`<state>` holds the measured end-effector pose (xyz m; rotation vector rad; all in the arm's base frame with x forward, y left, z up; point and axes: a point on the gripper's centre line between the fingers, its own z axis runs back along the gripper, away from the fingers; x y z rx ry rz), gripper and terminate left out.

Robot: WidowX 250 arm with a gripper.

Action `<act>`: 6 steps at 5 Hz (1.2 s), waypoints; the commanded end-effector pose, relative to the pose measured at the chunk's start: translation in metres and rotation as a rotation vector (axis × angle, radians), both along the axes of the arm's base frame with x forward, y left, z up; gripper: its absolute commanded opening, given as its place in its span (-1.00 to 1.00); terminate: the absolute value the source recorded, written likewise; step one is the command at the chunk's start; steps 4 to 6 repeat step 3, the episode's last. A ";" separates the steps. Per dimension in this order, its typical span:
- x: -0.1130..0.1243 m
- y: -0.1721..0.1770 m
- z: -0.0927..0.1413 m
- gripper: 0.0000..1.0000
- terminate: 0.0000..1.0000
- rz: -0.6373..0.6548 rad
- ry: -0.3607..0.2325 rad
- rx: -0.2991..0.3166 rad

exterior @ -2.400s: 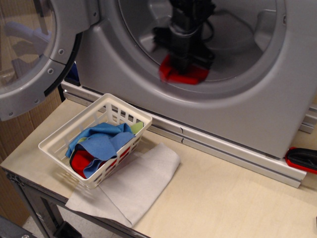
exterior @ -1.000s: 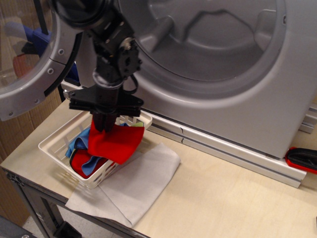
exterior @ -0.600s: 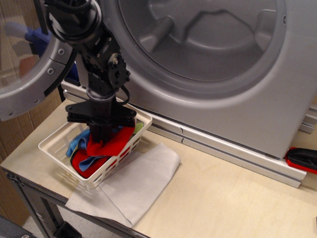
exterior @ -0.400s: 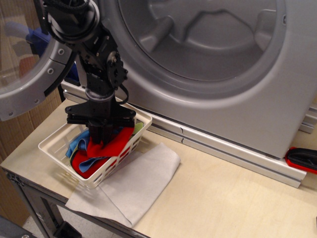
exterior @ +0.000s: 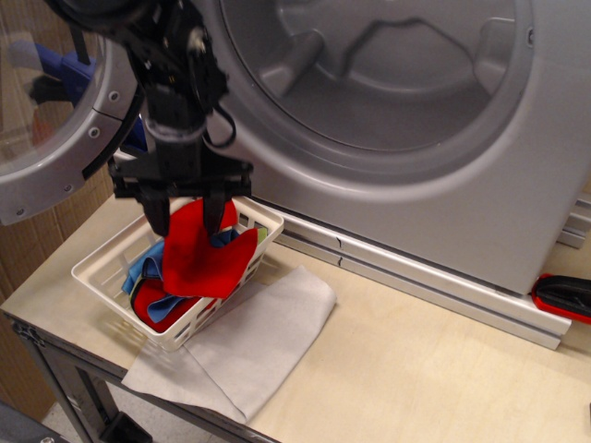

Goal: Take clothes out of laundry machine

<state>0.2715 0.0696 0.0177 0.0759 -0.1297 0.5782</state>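
At the near edge of the pale wooden desk (exterior: pixel 416 369) lies a large flat grey cloth (exterior: pixel 235 346), one end tucked under the white plastic slotted basket (exterior: pixel 111 268) that stands just behind it. Draped over the basket's contents is the small bright red fabric piece (exterior: pixel 203 254), the clothes of the task, lying on top of a blue cloth (exterior: pixel 148 269) and another red item lower down. Right above it hangs the black claw (exterior: pixel 185 208), its two fingers spread apart on either side of the red piece's upper edge; they look to have let go, though whether one finger touches the fabric cannot be told. By this reading the drop-off step is at its end: the red piece sits outside the machine and in the basket. The next move calls for lifting the claw straight up clear of the basket rim without snagging the fabric. Behind stands the large silver-grey front-loading laundry machine (exterior: pixel 462 185), its round glass-windowed door (exterior: pixel 55 111) swung open at left. The visible part of the ribbed drum shows no clothes, but its top is cut off. A red and black object (exterior: pixel 563 297) at the right edge is cropped and unidentifiable.
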 end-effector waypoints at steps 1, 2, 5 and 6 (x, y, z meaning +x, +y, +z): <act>0.008 -0.012 0.042 1.00 -1.00 0.006 -0.080 0.027; 0.008 -0.012 0.042 1.00 -1.00 0.006 -0.080 0.027; 0.008 -0.012 0.042 1.00 1.00 0.006 -0.080 0.027; 0.008 -0.012 0.042 1.00 1.00 0.006 -0.080 0.027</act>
